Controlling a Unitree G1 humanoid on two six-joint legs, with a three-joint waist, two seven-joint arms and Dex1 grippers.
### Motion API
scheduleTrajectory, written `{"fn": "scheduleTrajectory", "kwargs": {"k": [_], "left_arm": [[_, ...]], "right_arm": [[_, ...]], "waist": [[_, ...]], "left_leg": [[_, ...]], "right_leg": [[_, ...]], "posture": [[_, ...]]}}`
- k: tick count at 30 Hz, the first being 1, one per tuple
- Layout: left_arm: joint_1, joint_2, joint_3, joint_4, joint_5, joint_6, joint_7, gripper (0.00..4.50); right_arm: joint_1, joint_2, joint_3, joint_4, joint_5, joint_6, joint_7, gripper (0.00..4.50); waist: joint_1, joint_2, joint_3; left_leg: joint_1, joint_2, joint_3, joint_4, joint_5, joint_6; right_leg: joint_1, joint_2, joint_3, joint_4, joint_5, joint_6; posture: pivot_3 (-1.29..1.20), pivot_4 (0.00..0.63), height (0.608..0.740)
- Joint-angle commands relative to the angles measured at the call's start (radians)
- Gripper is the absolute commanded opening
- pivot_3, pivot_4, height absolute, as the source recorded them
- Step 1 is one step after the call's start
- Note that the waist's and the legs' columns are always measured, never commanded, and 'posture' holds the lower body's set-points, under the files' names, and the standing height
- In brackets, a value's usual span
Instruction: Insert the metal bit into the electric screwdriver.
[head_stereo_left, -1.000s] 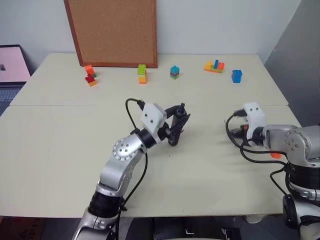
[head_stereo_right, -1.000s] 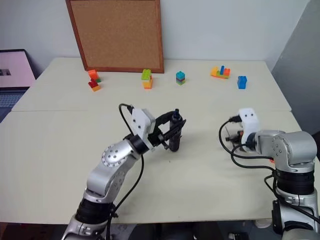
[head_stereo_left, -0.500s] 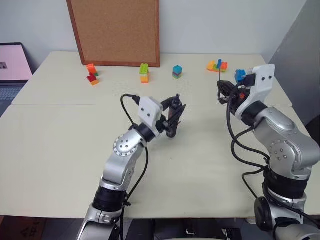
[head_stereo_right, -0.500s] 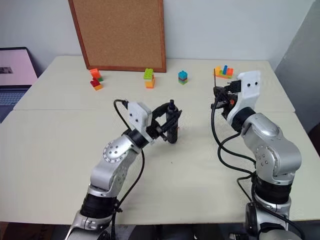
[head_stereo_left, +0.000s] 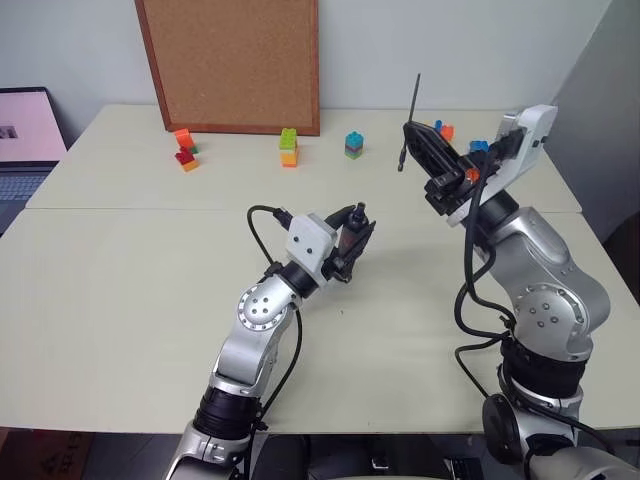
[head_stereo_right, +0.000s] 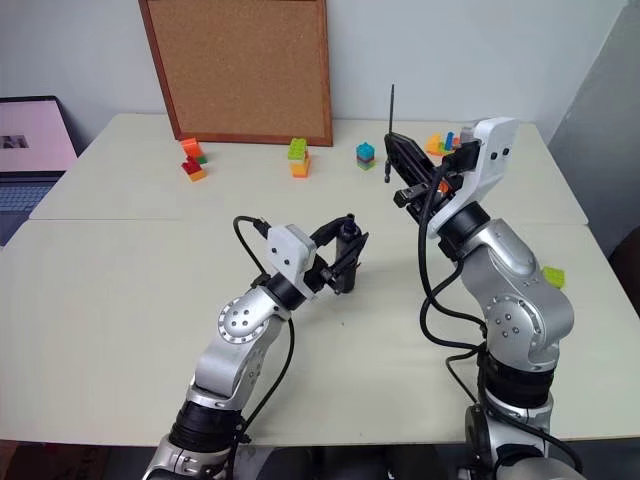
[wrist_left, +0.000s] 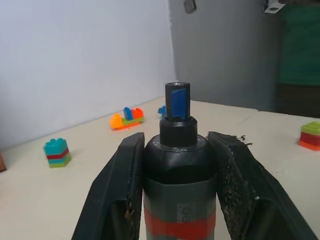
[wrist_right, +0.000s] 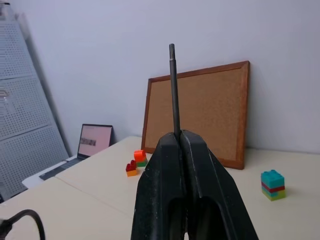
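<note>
The left gripper is closed on the electric screwdriver, its two fingers clamped either side of the black body just above the red band, with the open socket end pointing up and away, above the near middle of the table. To the right and higher, the right gripper is pinched fully together on the metal bit, which stands nearly upright; about half of the rod sticks out above the fingertips and about as much shows below them in the head views. The two are well apart, so mating has not begun. The bit looks light, stiff and smooth, and held by so thin a pinch it could swivel or slide if its end meets the socket rim off-centre; a hold closer to the entering end would probably steady it. The screwdriver looks rigid and light, and its round, smooth barrel could roll in the clamp under a sideways push, so the grip near the red band, close to the socket, seems the sensible place. Toy blocks and a corkboard sit along the far edge
</note>
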Motion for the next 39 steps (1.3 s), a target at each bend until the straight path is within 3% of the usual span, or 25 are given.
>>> {"fn": "scheduleTrajectory", "kwargs": {"k": [1,10,23,39], "left_arm": [[-0.033,0.009,0.030,-0.075,-0.070,0.030,-0.034,1.63],[-0.008,0.030,0.042,0.034,-0.032,-0.024,-0.031,1.63],[-0.004,0.049,0.048,0.048,-0.028,-0.032,-0.036,1.63],[-0.015,0.049,0.067,0.047,-0.036,-0.003,-0.011,1.63]], "right_arm": [[0.008,-0.017,0.024,-0.037,0.004,-0.063,0.024,0.00],[0.043,-0.029,0.100,-0.034,-0.041,-0.144,0.036,0.00],[0.093,0.032,0.250,0.027,-0.122,-0.280,0.068,0.00],[0.136,0.062,0.313,0.074,-0.221,-0.404,0.083,0.00]], "waist": [[0.000,0.000,0.000],[-0.001,0.000,0.000],[-0.003,0.000,0.000],[-0.003,0.000,0.000]], "left_leg": [[0.000,0.000,0.000,0.000,0.000,0.000],[0.001,0.000,0.000,0.000,0.000,0.000],[0.003,0.000,-0.001,0.000,0.000,0.000],[0.004,0.000,-0.001,0.000,0.000,0.000]], "right_leg": [[0.000,0.000,0.000,0.000,0.000,0.000],[0.000,0.000,0.000,0.000,0.000,0.000],[0.001,0.001,0.000,0.002,0.000,0.001],[0.001,0.002,0.000,0.002,0.000,0.000]], "posture": [[0.00,0.150,0.740],[0.00,0.150,0.740],[0.00,0.150,0.740],[0.00,0.150,0.740]]}}
